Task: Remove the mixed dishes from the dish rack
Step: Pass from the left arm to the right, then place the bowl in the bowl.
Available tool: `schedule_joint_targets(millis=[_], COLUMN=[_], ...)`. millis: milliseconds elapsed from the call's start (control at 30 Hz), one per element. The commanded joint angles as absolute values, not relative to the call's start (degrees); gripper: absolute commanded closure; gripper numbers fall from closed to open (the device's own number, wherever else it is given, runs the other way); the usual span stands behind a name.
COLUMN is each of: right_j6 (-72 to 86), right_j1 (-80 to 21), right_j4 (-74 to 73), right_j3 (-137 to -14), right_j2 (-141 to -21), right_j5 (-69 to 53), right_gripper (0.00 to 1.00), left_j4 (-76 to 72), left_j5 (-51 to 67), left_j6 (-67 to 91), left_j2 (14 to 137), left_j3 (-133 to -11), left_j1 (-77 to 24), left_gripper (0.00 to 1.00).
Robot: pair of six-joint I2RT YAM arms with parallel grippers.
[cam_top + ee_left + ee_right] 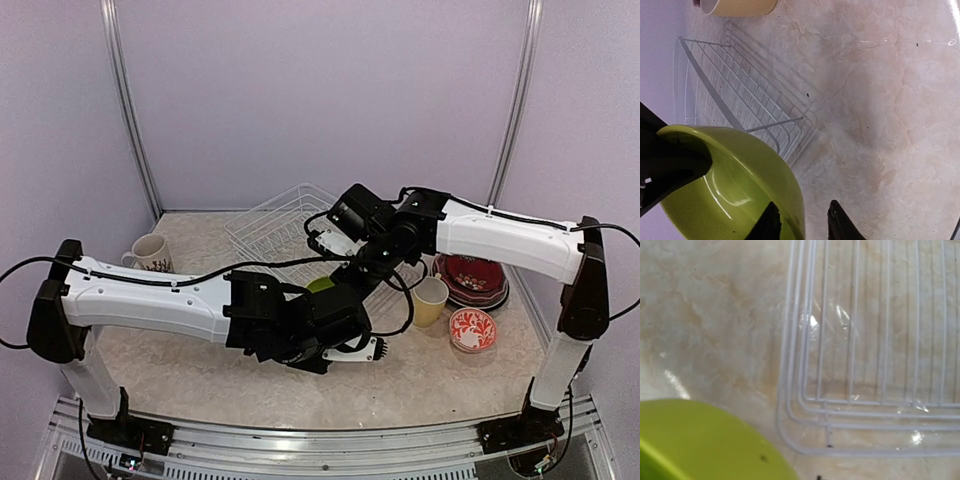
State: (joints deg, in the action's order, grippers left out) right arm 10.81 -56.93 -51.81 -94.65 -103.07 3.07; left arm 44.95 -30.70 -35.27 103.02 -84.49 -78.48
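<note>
Your green bowl (pixel 735 190) fills the lower left of the left wrist view. It is tilted, its opening toward the camera, just beside the rack's (pixel 740 85) corner. Your right gripper pinches its rim, one finger inside and one outside. Your right gripper (pixel 335 240) hangs over the rack; it is nearly closed.

Your dish rack (pixel 280 228) sits far centre; mug (pixel 150 252) to its left; cup (pixel 430 300), stacked plates (pixel 478 278) and small bowl (pixel 472 330) to its right; large bowl (pixel 735 190) by its near corner.
</note>
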Motion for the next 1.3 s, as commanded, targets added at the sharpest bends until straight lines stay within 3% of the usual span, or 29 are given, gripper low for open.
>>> schedule_joint_targets(millis=[0,167,467,733,933,1267], right_j6=[13.80,16.98,22.15,28.25,31.21,34.54], right_j1=[-56.27,-52.33,-38.45,-21.39,-9.48,-4.57], right_j4=[-49.73,-44.49,-42.49,-51.14,-54.89,-44.92], right_j3=[-93.76,-87.14,-71.38,-61.30,-52.15,-39.10], right_j2=[-98.91,-93.35,-79.01,-62.76,-56.60,-56.20], right_j5=[4.94,2.32,3.54,9.82,3.82,-3.98], right_gripper=[1.00,1.00,1.00,1.00,1.00,1.00], left_j4=[46.09,44.04,32.47,20.72,19.81,17.04], left_j5=[-29.90,-23.00,-5.23,-1.02,2.57,3.65], left_j6=[-28.03,-23.93,-17.28,-9.70,-5.08,-3.59], left_j2=[101.58,95.84,75.23,61.89,57.43,54.28], left_j3=[-85.86,-83.63,-77.36,-73.95,-74.45,-66.77], left_j1=[-78.34,-77.18,-70.19,-57.66,-52.21,-45.03], left_gripper=[0.55,0.25,0.02,0.01,0.01,0.01])
